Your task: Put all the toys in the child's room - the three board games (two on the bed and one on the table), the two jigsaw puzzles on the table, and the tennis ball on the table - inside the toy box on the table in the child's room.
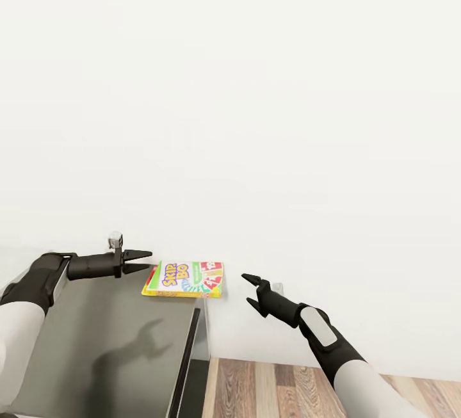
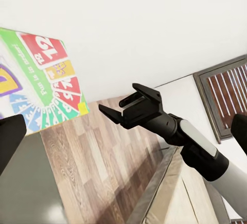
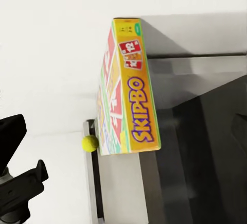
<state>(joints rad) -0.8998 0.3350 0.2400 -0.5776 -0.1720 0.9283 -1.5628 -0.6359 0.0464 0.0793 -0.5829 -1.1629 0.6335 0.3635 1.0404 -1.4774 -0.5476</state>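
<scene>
Head view of the far right corner of the surface, its grey top running up to a white wall. A board game, a thin rectangular box printed "SKIP-BO" in yellow, green and red, lies flat at that corner with one end reaching past the right edge. The left tool hovers just beside the box's far-left corner, fingers spread and holding nothing. The right tool hangs off the right edge over the wood floor, near the overhanging end but apart from it, fingers likewise spread and empty. In the right wrist view the tennis ball appears beside the box's edge but is well beyond it.

The box appears stiff, light and smooth-faced, so likely to slide if pushed on the top. Its thin profile suggests gripping across the thickness at the overhanging end, where a finger can pass beneath.
</scene>
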